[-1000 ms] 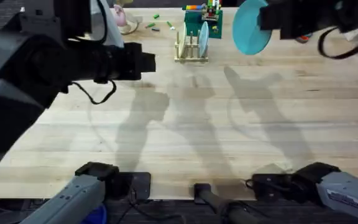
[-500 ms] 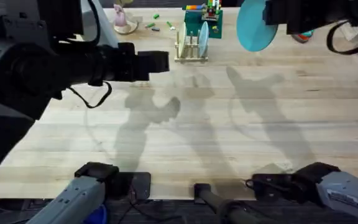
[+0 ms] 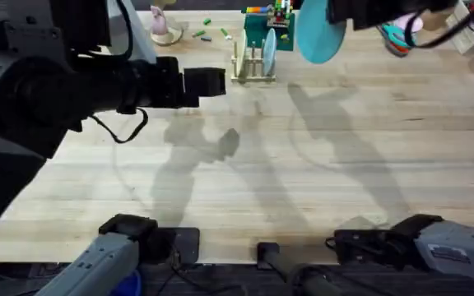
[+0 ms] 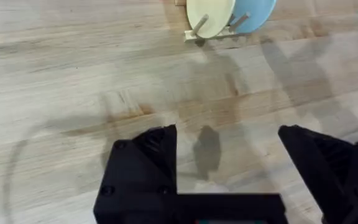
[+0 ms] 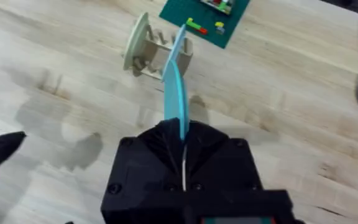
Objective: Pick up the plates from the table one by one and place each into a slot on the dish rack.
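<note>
The right gripper is clenched on the rim of a sky-blue plate, holding it on edge; in the right wrist view the plate runs up from between the fingers toward the dish rack. The left gripper stands released, its fingers spread over bare table and holding nothing.

Change noted: over the last second the carried plate has shifted slightly leftward across the far side of the table, still well right of the rack, and its shadow on the boards has followed. The left arm has extended slightly toward the middle. In my judgement this is the transport leg nearing its end, with alignment over a free slot next.

The rack already holds one pale yellow and one blue plate upright between its dowels. The carried plate hangs above and to the right of it, not yet touching.
</note>
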Action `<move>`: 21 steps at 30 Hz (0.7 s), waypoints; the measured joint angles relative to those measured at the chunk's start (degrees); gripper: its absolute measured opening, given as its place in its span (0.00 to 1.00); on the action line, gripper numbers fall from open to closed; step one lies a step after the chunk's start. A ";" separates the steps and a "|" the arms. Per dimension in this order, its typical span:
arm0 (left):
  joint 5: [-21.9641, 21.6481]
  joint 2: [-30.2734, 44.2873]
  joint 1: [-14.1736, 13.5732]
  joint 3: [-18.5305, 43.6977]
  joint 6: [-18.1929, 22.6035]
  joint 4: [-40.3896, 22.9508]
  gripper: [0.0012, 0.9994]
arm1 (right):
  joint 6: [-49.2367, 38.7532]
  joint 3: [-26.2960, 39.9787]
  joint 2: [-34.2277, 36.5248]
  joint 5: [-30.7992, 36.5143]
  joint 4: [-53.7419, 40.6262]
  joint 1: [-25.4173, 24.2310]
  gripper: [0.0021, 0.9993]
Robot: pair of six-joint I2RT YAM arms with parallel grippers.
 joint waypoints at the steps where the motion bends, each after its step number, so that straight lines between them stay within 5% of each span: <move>1: 0.00 -0.01 0.00 0.00 0.00 0.00 1.00 | 0.30 1.44 1.09 0.00 -0.87 0.40 0.03; 21: -0.02 0.00 0.00 0.00 0.00 0.00 1.00 | 6.87 23.07 21.30 5.42 -7.65 7.09 0.03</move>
